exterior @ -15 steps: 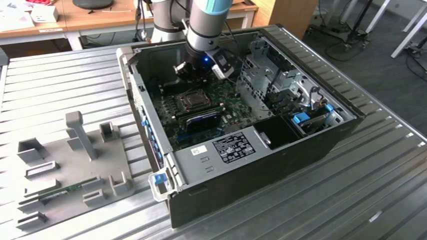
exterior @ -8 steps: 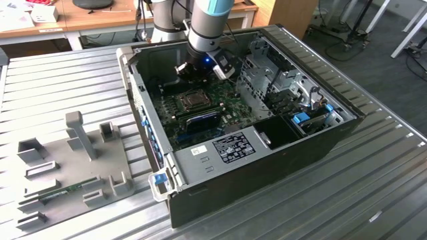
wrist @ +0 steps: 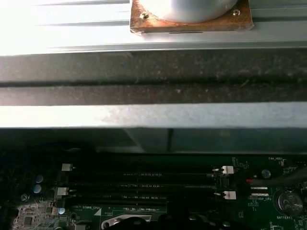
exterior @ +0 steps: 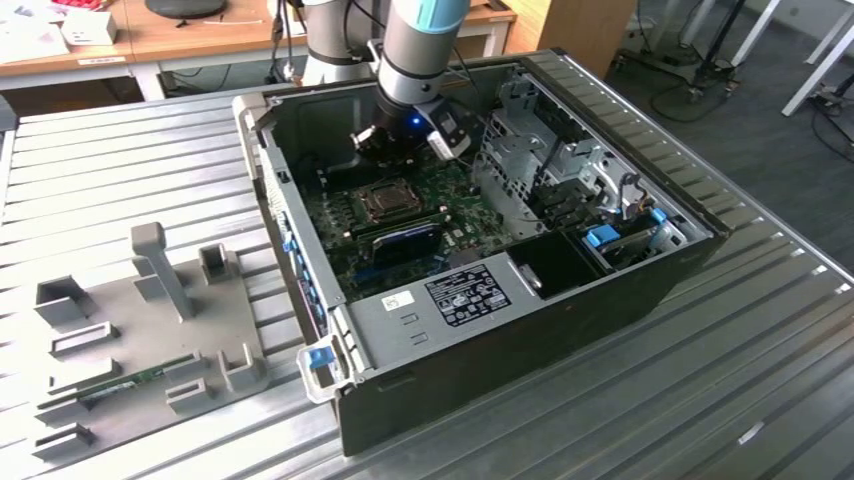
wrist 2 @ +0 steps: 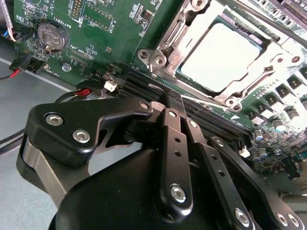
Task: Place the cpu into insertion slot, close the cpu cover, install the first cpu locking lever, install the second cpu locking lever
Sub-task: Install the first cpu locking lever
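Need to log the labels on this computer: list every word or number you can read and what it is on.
White sticker on the case's grey plate: too small to read.
Black label beside it: too small to read.
White lettering by the coin battery: too small to quote.
cpu cover: stamped marks, unreadable.
So no text quoted.

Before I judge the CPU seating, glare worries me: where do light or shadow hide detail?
Second wrist view: glare washes the cpu top near white. First wrist view: the ribbed table burns out in part, the circuit board sits in shadow. Exterior view: evenly lit.
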`<state>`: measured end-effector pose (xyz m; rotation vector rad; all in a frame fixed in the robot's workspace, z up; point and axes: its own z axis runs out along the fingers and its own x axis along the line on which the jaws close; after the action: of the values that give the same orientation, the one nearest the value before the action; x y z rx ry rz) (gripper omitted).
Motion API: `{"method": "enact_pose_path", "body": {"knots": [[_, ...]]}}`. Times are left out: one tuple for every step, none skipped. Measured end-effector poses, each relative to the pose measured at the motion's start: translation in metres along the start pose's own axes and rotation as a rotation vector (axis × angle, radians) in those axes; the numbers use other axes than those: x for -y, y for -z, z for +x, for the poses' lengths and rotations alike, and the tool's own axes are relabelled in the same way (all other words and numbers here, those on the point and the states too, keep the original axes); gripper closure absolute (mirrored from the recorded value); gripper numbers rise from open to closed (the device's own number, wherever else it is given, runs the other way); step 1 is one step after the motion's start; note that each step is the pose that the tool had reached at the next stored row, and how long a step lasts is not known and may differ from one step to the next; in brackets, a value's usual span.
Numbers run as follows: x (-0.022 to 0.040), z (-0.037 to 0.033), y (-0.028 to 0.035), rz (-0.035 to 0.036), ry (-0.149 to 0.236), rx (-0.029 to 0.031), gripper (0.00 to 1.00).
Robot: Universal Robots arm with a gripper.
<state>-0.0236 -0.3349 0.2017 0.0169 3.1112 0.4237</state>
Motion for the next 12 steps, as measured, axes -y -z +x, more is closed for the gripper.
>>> {"method": "enact_pose_path", "body": {"knots": [[0.0000, -0.0004, -0.0002, 0.0000, 0.000, 0.0000, 0.90], [0.0001, -0.0007, -0.0003, -0.0001, 0.000, 0.0000, 0.90], [0.0001, -0.0011, -0.0004, 0.0000, 0.000, 0.0000, 0.90], [0.0001, -0.0013, -0.0006, 0.0000, 0.000, 0.0000, 0.90], [0.0001, -0.0015, -0.0008, 0.0000, 0.000, 0.0000, 0.90], [0.0002, -0.0017, -0.0009, 0.0002, 0.000, 0.0000, 0.90], [0.0001, -0.0020, -0.0011, 0.0004, 0.000, 0.0000, 0.90], [0.0001, -0.0022, -0.0012, 0.0005, 0.000, 0.0000, 0.90], [0.0000, -0.0023, -0.0015, 0.0006, 0.000, 0.0001, 0.90], [-0.0001, -0.0024, -0.0017, 0.0010, 0.000, 0.0002, 0.90], [-0.0001, -0.0025, -0.0018, 0.0020, 0.000, 0.0001, 0.90], [0.0000, -0.0026, -0.0020, 0.0032, 0.000, 0.0001, 0.90]]}}
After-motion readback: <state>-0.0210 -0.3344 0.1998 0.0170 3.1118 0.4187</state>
